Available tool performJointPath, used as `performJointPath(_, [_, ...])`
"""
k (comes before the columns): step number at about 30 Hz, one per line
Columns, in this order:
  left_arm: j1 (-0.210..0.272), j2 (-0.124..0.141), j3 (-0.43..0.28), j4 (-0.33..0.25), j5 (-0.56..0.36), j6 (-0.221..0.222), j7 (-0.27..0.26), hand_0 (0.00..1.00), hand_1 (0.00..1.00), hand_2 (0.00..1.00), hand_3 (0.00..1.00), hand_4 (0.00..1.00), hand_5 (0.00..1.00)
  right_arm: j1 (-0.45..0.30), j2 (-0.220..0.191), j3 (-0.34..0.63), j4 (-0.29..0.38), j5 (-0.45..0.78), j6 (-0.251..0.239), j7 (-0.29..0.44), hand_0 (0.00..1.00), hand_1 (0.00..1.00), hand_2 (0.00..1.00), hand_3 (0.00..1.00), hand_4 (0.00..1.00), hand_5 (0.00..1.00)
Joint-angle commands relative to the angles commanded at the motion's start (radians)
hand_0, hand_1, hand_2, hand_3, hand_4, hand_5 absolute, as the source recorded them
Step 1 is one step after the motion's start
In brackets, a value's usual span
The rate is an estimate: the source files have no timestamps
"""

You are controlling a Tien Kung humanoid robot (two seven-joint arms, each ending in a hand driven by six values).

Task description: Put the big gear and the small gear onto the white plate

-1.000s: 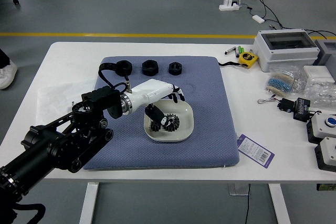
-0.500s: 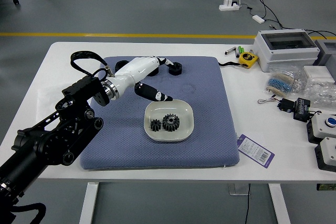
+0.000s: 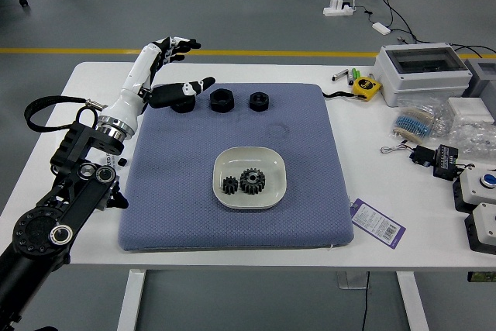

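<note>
The left hand [image 3: 138,75] is hovering over the far-left corner area of the table [image 3: 372,145], fingers spread, gripping nothing. The big gear [image 3: 252,181] and small gear [image 3: 230,185] are lying side by side inside the white plate [image 3: 267,160]. Placing looks finished, so good work now is meaning steering the thumb clear of the black pieces [image 3: 222,100] and leaving the plate unbumped. The dark, toothed gears are contrasting with its smooth, round-cornered dish; the padded blue mat [image 3: 186,215] is showing a fine texture.
</note>
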Motion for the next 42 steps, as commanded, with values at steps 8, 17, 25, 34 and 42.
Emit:
performJointPath(8, [0.096,-0.004,-0.086,-0.067,-0.331,-0.007,0.020,0.721,0.767,0.803,0.672,0.868,0.122,-0.009,0.003,0.002,-0.001,-0.001,0.001,-0.002,0.640,0.636,0.726,0.590,0.848,0.713])
performJointPath(17, [0.169,0.017,-0.159,-0.062,-0.669,-0.032,0.051,0.724,0.773,0.808,0.670,0.869,0.122,-0.009,0.004,0.000,-0.001,0.002,0.003,-0.003,0.640,0.636,0.727,0.590,0.848,0.713])
performJointPath(25, [0.251,0.037,-0.231,-0.066,-0.577,-0.092,0.118,0.730,0.772,0.811,0.676,0.880,0.144,-0.005,0.003,-0.008,-0.002,0.017,0.007,-0.001,0.639,0.636,0.726,0.590,0.848,0.713])
performJointPath(34, [0.294,-0.006,-0.330,-0.110,-0.362,-0.160,0.172,0.734,0.770,0.815,0.700,0.894,0.216,-0.003,0.003,-0.007,-0.002,0.015,0.007,-0.003,0.639,0.636,0.727,0.590,0.847,0.713])
performJointPath(42, [0.314,-0.034,-0.352,-0.147,-0.301,-0.175,0.167,0.739,0.768,0.818,0.703,0.893,0.248,0.000,0.002,-0.006,-0.002,0.010,0.006,-0.004,0.638,0.636,0.726,0.590,0.846,0.713])
